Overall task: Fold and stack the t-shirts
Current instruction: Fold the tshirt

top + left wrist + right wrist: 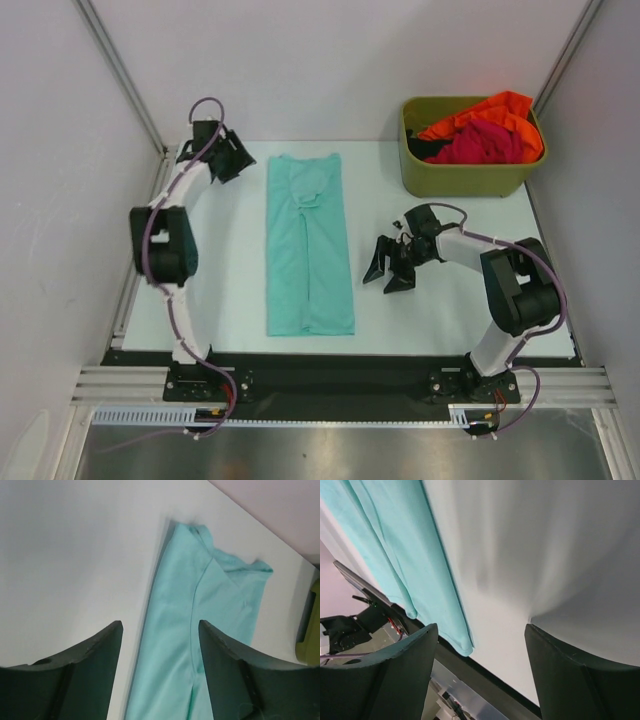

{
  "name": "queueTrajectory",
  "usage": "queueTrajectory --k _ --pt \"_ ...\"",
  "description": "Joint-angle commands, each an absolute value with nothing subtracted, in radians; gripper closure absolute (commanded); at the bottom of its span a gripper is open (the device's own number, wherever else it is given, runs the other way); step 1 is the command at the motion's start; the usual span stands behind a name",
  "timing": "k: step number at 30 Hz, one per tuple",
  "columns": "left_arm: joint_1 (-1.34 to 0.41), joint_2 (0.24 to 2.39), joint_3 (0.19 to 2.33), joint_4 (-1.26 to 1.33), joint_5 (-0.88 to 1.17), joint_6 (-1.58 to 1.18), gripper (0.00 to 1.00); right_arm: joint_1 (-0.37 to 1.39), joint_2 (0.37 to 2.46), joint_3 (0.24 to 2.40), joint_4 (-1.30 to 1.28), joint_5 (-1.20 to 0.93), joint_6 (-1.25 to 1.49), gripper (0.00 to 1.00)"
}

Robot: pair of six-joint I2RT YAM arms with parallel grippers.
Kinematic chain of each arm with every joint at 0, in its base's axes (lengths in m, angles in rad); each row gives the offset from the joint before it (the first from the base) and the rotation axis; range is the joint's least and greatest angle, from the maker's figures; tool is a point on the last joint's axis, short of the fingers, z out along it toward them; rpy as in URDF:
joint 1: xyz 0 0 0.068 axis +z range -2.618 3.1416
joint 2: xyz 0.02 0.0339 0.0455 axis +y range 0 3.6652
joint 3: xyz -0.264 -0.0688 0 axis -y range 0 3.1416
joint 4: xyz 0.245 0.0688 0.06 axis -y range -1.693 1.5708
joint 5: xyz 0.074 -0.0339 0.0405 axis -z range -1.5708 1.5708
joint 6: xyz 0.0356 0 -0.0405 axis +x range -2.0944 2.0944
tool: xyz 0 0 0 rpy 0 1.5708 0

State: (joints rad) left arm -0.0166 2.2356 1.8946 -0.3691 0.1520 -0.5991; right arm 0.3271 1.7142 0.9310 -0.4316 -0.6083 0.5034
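Left gripper point(232, 158): jaws apart, empty, teal t-shirt point(310, 250) at its 5 o'clock.
Right gripper point(388, 274): spread wide too (nothing held), same shirt at its 9 o'clock.
Lie: long folded strip, flat on the table point(440, 320).

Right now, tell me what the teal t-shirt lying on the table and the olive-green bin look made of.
Teal t-shirt: soft matte cloth, probably a cotton knit; it lies limp with creases and stitched seams.
Olive-green bin: probably moulded plastic, smooth and fairly matte; it has stiff upright walls and a rounded rim.
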Motion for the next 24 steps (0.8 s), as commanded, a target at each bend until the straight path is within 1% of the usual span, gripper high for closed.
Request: queueTrajectory --k 1,2,3,4,5,6,7,8,9,10,11,13,14,16,18,20,21,24 --pt "-0.015 1.845 1.56 -0.43 0.054 -0.541 0.32 0.365 1.643 0.899 -0.423 -0.62 0.532 0.23" --pt "-0.026 1.768 1.463 -0.381 0.099 -0.548 0.34 0.385 1.632 0.89 -0.42 -0.618 0.54 0.24" --pt "-0.041 1.618 1.372 -0.365 0.115 -0.543 0.41 0.399 1.617 0.868 -0.419 -0.62 0.555 0.26" --pt "-0.067 1.547 1.21 -0.356 0.118 -0.514 0.43 0.411 1.591 0.858 -0.416 -0.615 0.563 0.27" --pt "-0.142 1.481 1.139 -0.371 0.107 -0.502 0.44 0.425 1.576 0.842 -0.41 -0.609 0.577 0.28" --pt "-0.191 1.406 1.071 -0.385 0.079 -0.497 0.45 0.455 1.56 0.828 -0.403 -0.603 0.589 0.3" --pt "-0.24 1.284 0.943 -0.397 0.071 -0.52 0.44 0.471 1.528 0.798 -0.385 -0.589 0.619 0.3" --pt "-0.329 1.211 0.881 -0.42 0.061 -0.544 0.44 0.488 1.513 0.782 -0.373 -0.583 0.636 0.3" --pt "-0.372 1.151 0.823 -0.431 0.034 -0.575 0.42 0.517 1.499 0.769 -0.359 -0.578 0.653 0.3" --pt "-0.406 1.031 0.716 -0.443 0.025 -0.644 0.42 0.534 1.474 0.744 -0.341 -0.571 0.687 0.3" --pt "-0.46 0.981 0.671 -0.463 0.022 -0.673 0.41 0.549 1.465 0.736 -0.334 -0.566 0.699 0.3" --pt "-0.486 0.886 0.571 -0.508 0.017 -0.751 0.4 0.593 1.445 0.718 -0.33 -0.546 0.716 0.3" --pt "-0.5 0.814 0.549 -0.552 0.017 -0.767 0.4 0.606 1.436 0.713 -0.333 -0.539 0.719 0.3" --pt "-0.521 0.738 0.497 -0.601 0.003 -0.811 0.4 0.632 1.424 0.695 -0.34 -0.517 0.723 0.3" --pt "-0.535 0.649 0.463 -0.604 0.003 -0.85 0.4 0.641 1.401 0.678 -0.322 -0.512 0.739 0.3" --pt "-0.546 0.624 0.423 -0.606 0.005 -0.879 0.41 0.643 1.384 0.649 -0.307 -0.514 0.767 0.3" --pt "-0.552 0.633 0.413 -0.603 0.003 -0.899 0.44 0.643 1.378 0.64 -0.281 -0.515 0.778 0.3" --pt "-0.558 0.701 0.41 -0.607 0.021 -0.904 0.46 0.644 1.388 0.618 -0.238 -0.535 0.796 0.3"
